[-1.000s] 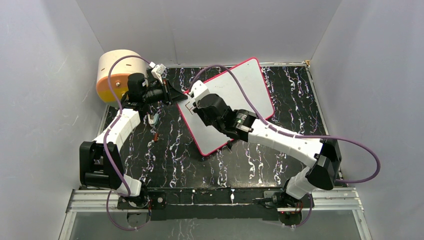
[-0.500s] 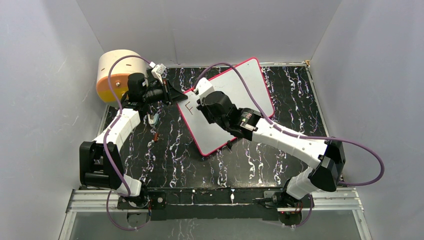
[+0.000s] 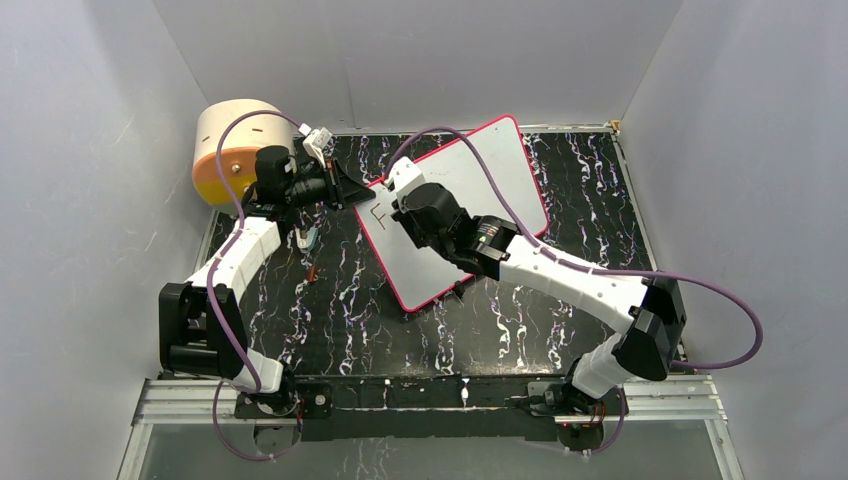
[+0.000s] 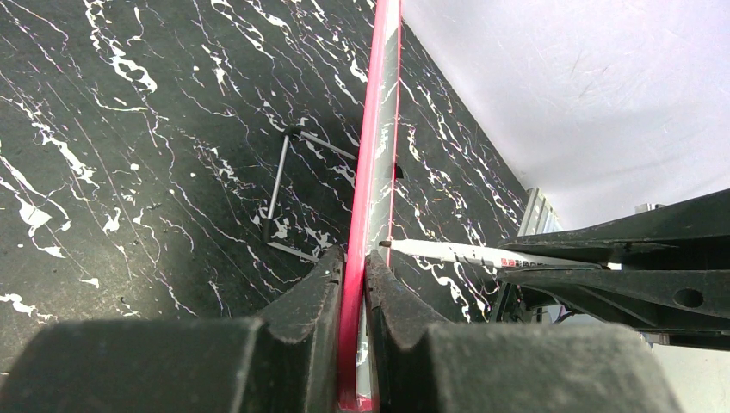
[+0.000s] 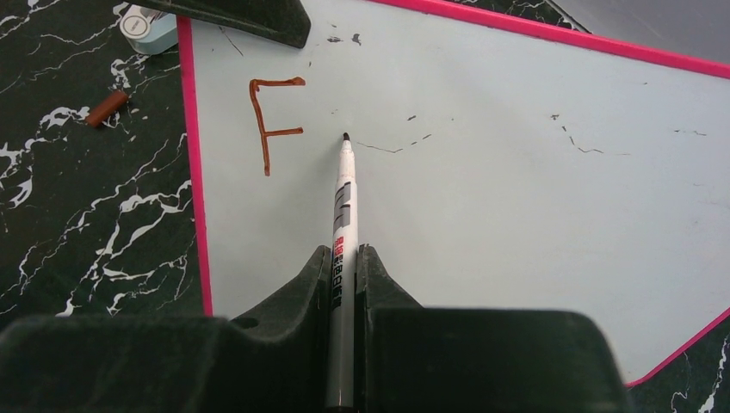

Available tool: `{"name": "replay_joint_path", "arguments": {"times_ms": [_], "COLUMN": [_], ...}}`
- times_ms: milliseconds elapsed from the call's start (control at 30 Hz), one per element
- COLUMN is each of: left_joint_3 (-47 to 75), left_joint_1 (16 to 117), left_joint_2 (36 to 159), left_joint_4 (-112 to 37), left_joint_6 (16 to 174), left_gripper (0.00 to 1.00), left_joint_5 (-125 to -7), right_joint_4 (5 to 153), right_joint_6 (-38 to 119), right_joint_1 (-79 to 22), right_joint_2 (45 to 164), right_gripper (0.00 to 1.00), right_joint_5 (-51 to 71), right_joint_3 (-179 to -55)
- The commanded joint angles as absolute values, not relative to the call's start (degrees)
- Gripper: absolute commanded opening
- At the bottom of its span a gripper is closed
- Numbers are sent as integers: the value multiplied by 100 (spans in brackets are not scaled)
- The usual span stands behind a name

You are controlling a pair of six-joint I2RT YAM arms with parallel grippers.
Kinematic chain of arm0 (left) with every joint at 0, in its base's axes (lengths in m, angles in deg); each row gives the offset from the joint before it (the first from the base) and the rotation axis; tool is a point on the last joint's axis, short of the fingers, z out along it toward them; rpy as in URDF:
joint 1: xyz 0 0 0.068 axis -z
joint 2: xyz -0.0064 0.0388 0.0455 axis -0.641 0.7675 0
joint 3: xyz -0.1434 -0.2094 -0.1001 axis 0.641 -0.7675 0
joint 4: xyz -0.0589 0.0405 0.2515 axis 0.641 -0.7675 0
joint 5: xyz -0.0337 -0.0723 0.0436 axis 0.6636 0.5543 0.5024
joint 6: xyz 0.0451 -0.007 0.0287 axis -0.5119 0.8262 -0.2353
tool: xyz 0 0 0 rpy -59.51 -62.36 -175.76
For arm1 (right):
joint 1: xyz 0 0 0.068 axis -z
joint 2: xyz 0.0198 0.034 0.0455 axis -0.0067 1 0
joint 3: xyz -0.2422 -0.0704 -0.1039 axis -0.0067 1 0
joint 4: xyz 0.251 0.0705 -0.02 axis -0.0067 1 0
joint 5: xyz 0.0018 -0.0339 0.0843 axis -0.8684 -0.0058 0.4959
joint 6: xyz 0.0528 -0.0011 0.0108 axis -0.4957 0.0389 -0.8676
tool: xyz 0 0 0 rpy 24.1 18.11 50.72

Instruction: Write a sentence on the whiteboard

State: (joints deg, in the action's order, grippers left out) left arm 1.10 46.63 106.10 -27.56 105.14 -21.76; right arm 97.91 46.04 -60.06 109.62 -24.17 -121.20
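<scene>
The whiteboard (image 3: 490,170) with its pink-red frame stands tilted on the black marbled table. It also shows in the right wrist view (image 5: 482,172) and edge-on in the left wrist view (image 4: 376,155). Of the sentence, only a brownish-red letter "F" (image 5: 267,120) shows, near the board's left corner (image 3: 377,213). My left gripper (image 4: 355,258) is shut on the board's frame at that corner (image 3: 345,188). My right gripper (image 5: 344,254) is shut on a white marker (image 5: 343,198), its tip on or just above the board, right of the F. It hovers over the board (image 3: 405,205).
A round tan-and-orange drum (image 3: 225,150) lies at the back left. A brown marker cap (image 5: 107,108) and a small white-and-blue object (image 5: 146,26) lie on the table left of the board. A wire stand (image 4: 284,189) sits behind the board. Grey walls enclose the table.
My right gripper has shifted slightly right across the board with the marker, uncovering the finished letter F. The left gripper and the board have not moved.
</scene>
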Motion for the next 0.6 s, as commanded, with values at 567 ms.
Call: {"name": "replay_joint_path", "arguments": {"times_ms": [567], "left_joint_3": [162], "left_joint_1": [4734], "left_joint_2": [10667], "left_joint_4": [-3111], "left_joint_6": [10285], "left_gripper": [0], "left_joint_5": [-2393], "right_joint_4": [9367], "right_joint_6": [4699], "right_joint_1": [-5980], "right_joint_2": [11143], "right_gripper": [0], "right_joint_5": [-2490], "right_joint_3": [-12285]}}
